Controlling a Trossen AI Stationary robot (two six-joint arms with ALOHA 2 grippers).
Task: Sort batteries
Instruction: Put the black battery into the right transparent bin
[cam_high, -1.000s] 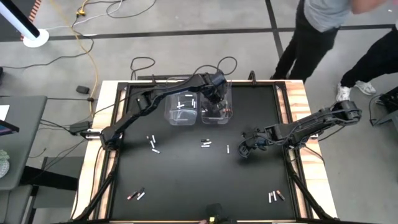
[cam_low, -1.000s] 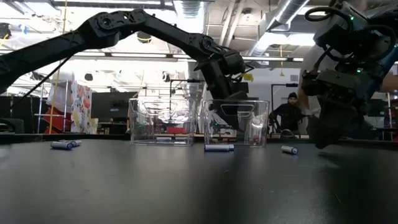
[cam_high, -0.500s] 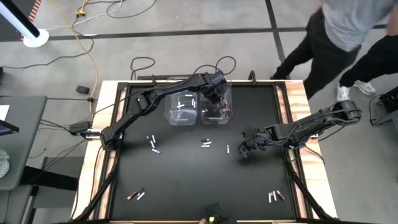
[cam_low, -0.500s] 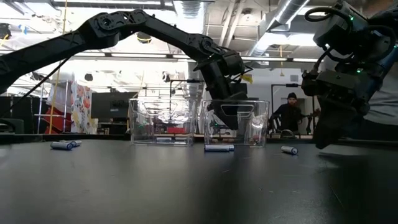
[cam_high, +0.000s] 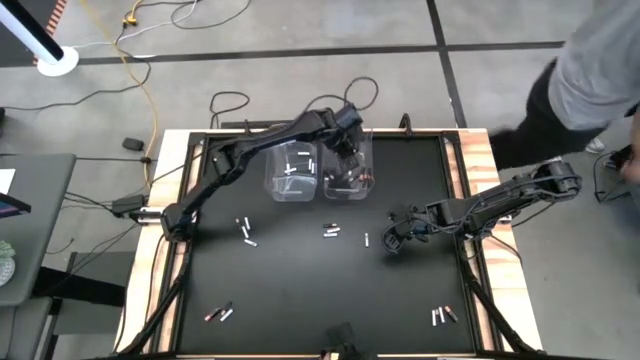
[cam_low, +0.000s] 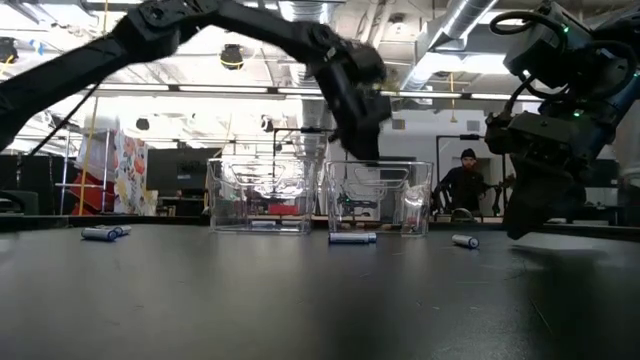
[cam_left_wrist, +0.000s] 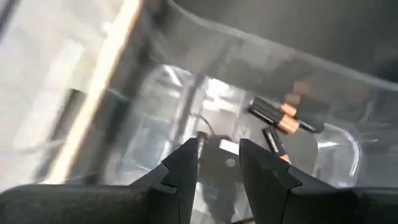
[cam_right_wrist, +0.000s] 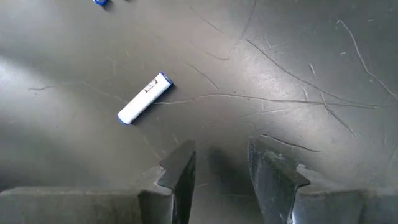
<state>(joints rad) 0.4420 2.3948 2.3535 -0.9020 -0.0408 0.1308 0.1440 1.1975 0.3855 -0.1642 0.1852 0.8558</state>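
Note:
Two clear bins stand at the table's far middle. The left bin (cam_high: 292, 172) holds white batteries; the right bin (cam_high: 350, 178) holds copper-and-dark batteries (cam_left_wrist: 280, 115). My left gripper (cam_left_wrist: 219, 149) hangs open and empty just above the right bin's rim (cam_low: 380, 163), pointing down into it. Loose batteries lie on the black table: three at the left, three in the middle and one white battery (cam_high: 367, 240). My right gripper (cam_high: 390, 243) hovers open low over the table beside that white battery (cam_right_wrist: 144, 98).
More batteries lie near the front edge at the left (cam_high: 218, 312) and the right (cam_high: 442, 315). A person (cam_high: 600, 70) stands beyond the table's far right corner. Cables run along the floor behind the table.
My left gripper has risen out of the right bin and now hangs above its rim, tipped a little. The person behind the table has moved toward the right.

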